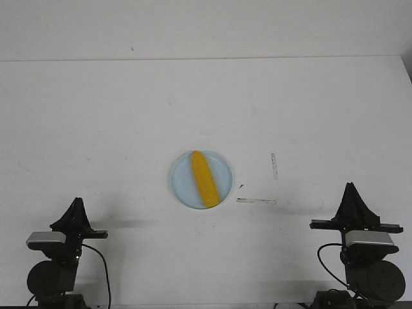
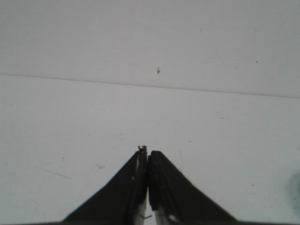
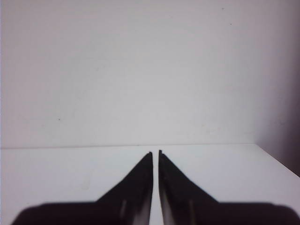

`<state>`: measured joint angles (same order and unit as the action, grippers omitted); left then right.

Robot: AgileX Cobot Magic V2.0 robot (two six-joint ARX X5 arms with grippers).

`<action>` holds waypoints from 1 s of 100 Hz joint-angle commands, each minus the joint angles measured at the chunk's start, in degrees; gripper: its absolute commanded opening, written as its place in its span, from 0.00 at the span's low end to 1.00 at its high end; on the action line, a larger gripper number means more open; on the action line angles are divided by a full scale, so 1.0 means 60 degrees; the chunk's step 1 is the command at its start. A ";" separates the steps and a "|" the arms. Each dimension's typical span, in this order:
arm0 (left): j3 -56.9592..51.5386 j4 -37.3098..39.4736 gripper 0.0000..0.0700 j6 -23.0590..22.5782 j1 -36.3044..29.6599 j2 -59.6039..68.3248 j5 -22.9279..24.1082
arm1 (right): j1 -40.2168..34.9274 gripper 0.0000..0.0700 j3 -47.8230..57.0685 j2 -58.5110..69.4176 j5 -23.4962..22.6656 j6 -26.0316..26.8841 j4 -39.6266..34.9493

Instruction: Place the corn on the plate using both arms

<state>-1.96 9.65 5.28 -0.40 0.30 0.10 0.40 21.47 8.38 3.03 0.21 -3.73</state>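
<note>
The yellow corn (image 1: 204, 178) lies on the pale blue plate (image 1: 182, 181) at the middle of the white table, its length running from far to near. My left gripper (image 1: 76, 205) sits folded at the near left, well away from the plate, shut and empty; in the left wrist view (image 2: 147, 152) its fingers touch. My right gripper (image 1: 350, 189) sits folded at the near right, shut and empty; in the right wrist view (image 3: 155, 153) only a hairline slit shows between its fingers. Neither wrist view shows the corn; the left one shows part of the plate at its right edge.
Two thin tape marks (image 1: 256, 201) lie on the table right of the plate. The table's far edge meets a white wall (image 1: 193, 29). The table's right edge (image 1: 407, 71) shows at the far right.
</note>
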 commanded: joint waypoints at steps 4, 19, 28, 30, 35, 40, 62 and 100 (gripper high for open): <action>0.0197 0.0004 0.00 -0.0051 0.0004 -0.0018 0.0022 | -0.0011 0.03 0.0029 -0.0015 0.0000 -0.0044 0.0117; 0.0197 -0.0179 0.00 -0.0047 0.0004 -0.0018 0.0022 | -0.0011 0.03 0.0029 -0.0015 0.0000 -0.0044 0.0117; 0.0197 -0.0106 0.00 -0.0047 0.0000 -0.0018 0.0022 | -0.0011 0.03 0.0029 -0.0015 0.0000 -0.0044 0.0117; 0.0197 -0.0095 0.00 -0.0047 0.0000 -0.0018 0.0022 | -0.0011 0.03 0.0029 -0.0015 0.0000 -0.0044 0.0117; 0.0197 -0.0091 0.00 -0.0047 0.0004 -0.0018 0.0022 | -0.0011 0.03 0.0029 -0.0015 0.0000 -0.0044 0.0117; 0.0197 -0.0084 0.00 -0.0047 0.0004 -0.0018 0.0018 | -0.0011 0.03 0.0029 -0.0015 0.0000 -0.0044 0.0117; 0.0197 -0.0095 0.00 -0.0739 0.0004 -0.0018 -0.0036 | -0.0011 0.03 0.0029 -0.0015 0.0000 -0.0044 0.0117; 0.0197 0.0000 0.00 -0.1122 0.0004 -0.0018 -0.0080 | -0.0011 0.03 0.0029 -0.0015 0.0000 -0.0044 0.0117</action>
<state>-1.96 8.75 -0.62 -0.40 0.32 -0.16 0.40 21.50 8.38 3.03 0.21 -3.73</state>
